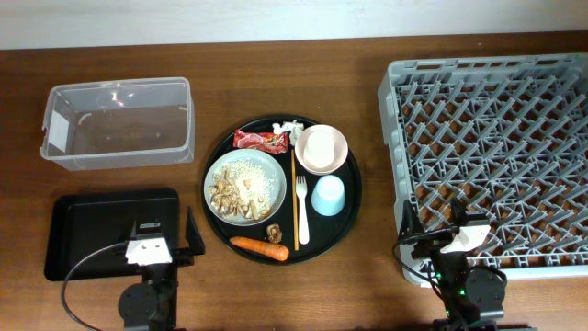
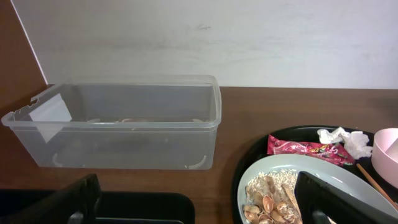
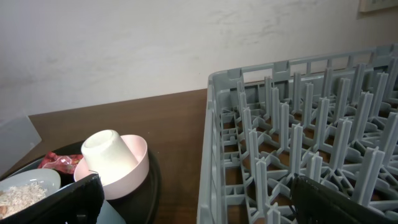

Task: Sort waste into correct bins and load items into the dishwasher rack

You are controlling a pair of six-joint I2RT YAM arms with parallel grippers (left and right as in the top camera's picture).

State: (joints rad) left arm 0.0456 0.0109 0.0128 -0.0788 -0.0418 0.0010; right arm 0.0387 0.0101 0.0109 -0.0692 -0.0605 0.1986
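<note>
Left hand (image 2: 202,205) wide open, empty, over shallow black tray (image 1: 83,230), lower left. Right hand (image 3: 196,202) wide open, empty, beside dishwasher rack (image 1: 390,138), lower right. Centre: round black tray (image 1: 331,230) carries plate (image 1: 211,175) of rice (image 1: 250,173) and brown bits (image 1: 225,195), red wrapper (image 1: 262,140), carrot (image 1: 259,246). Pink bowl (image 1: 344,158) holds cream cup (image 3: 109,149). Clear tub (image 1: 119,156) upper left.

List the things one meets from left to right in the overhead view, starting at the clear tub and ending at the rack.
First the clear tub → grey-green plate → white fork → light blue cup → dishwasher rack.
</note>
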